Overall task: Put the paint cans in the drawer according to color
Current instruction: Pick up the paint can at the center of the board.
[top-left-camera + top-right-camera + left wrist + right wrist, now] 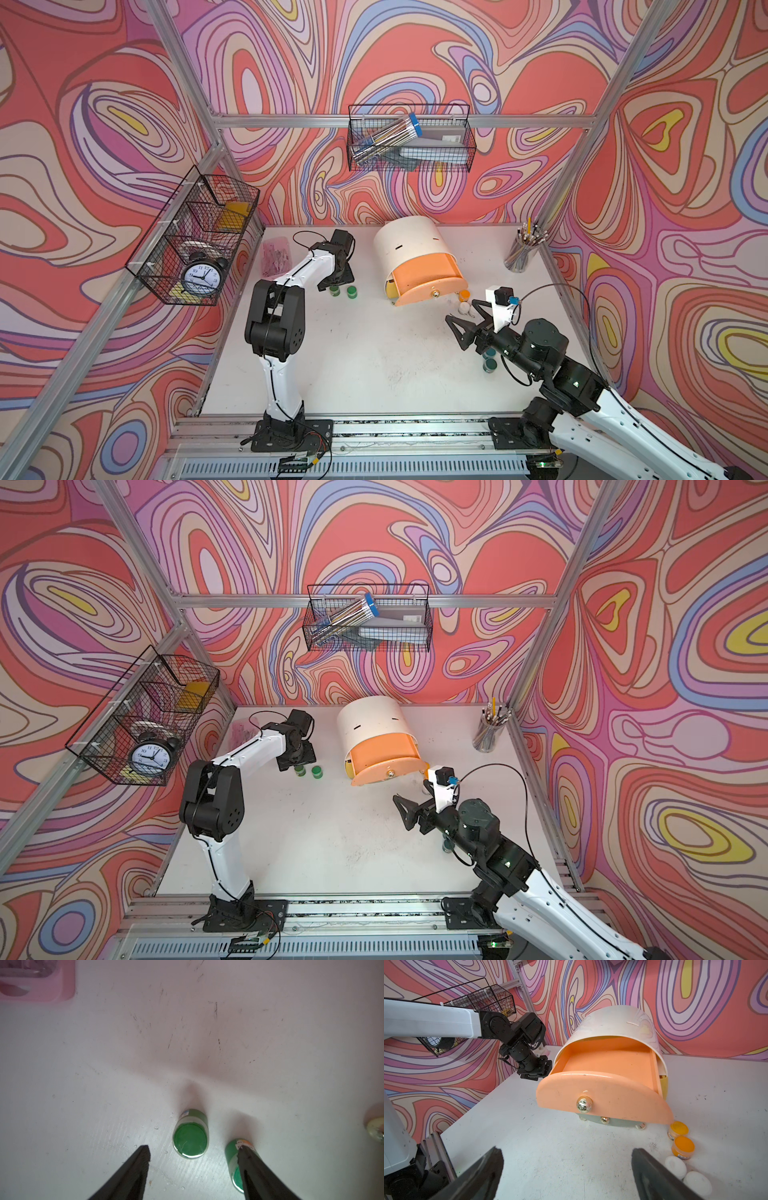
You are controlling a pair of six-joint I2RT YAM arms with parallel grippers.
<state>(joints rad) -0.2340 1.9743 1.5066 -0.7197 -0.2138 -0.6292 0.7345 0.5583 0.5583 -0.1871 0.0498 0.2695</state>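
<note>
In both top views the chest (pixel 409 245) is seen at the far middle of the table (pixel 374 374), its peach drawer (pixel 428 272) pulled out toward 6 o'clock. The green cans (pixel 352 291) stand at 9 o'clock of that drawer with the left gripper (pixel 332 283) poised directly over them, so the left arm is judged much the nearer. The orange cans (pixel 464 296) and white cans (pixel 464 308) are bunched at 4 o'clock of the drawer front. The teal cans (pixel 490 365) lie farther out at 5 o'clock, and all of these are close to the right gripper (pixel 460 312). In the left wrist view 1 green can (pixel 190 1140) is seen upright, long axis vertical, between the 2 spread fingers (pixel 143 1159); neither is seen touching it and nothing is grasped. The second green can (pixel 232 1155) stands just outside 1 finger, partly hidden by it, and contact there cannot be told. A squeeze across the can's sides is judged the coming move, with the neighbour at risk of being nudged. In the right wrist view the right gripper's jaws are spread wide and empty before the peach drawer, which is shown empty, with 2 orange and 2 white cans just beside its front corner.
</note>
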